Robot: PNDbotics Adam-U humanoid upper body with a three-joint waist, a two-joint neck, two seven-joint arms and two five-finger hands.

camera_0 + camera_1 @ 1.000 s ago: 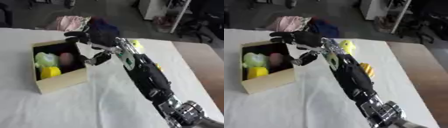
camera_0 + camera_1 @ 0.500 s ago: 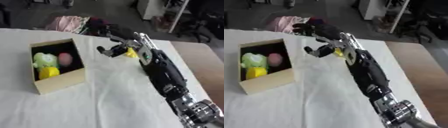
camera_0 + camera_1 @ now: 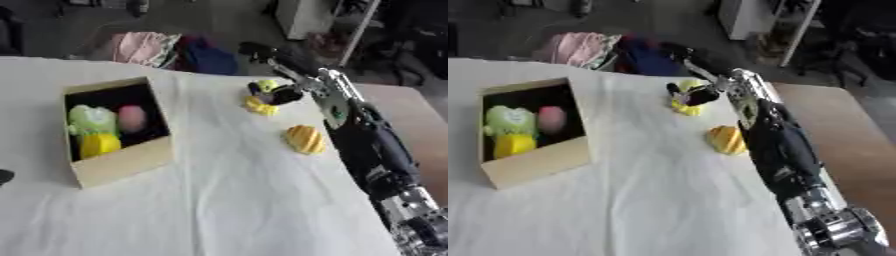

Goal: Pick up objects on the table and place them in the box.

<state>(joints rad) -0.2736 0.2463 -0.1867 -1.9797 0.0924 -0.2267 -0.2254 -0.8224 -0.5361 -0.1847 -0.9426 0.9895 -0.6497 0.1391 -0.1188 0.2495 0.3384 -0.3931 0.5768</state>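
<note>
Swung away from the box (image 3: 122,162) within the last second and now stretched across the white table (image 3: 219,200) to its far right side. Right hand (image 3: 282,92) above the small yellow toy (image 3: 261,102), fingers open and not yet gripping it; likely the next pick. Striped yellow object (image 3: 304,138) lies untouched nearby, green, pink and yellow pieces already boxed.

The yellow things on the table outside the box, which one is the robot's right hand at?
The small yellow toy farther back, by the right hand. The striped yellow object lies apart, nearer the camera, beside the forearm.
</note>
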